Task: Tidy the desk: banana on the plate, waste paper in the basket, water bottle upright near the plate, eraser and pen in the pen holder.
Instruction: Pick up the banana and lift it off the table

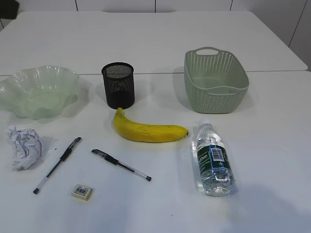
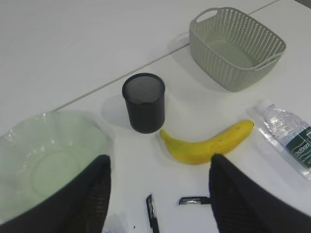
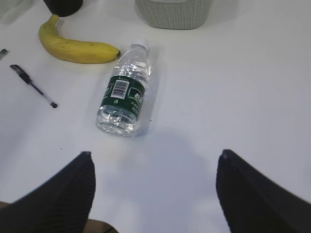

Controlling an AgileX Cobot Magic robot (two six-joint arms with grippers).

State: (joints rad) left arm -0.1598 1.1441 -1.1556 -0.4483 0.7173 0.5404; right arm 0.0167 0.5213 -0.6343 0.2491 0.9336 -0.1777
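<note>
The yellow banana lies mid-table in front of the black mesh pen holder. A pale green wavy plate sits at the left and the green basket at the right. The water bottle lies on its side at the right. Crumpled waste paper, two pens and the eraser lie front left. My left gripper hangs open and empty above the pens, short of the banana. My right gripper is open and empty, short of the bottle.
A seam between two white tabletops runs behind the pen holder and basket. Only a dark bit of my left arm shows in the exterior view, at the top left corner. Bare table lies to the right of the bottle and along the front edge.
</note>
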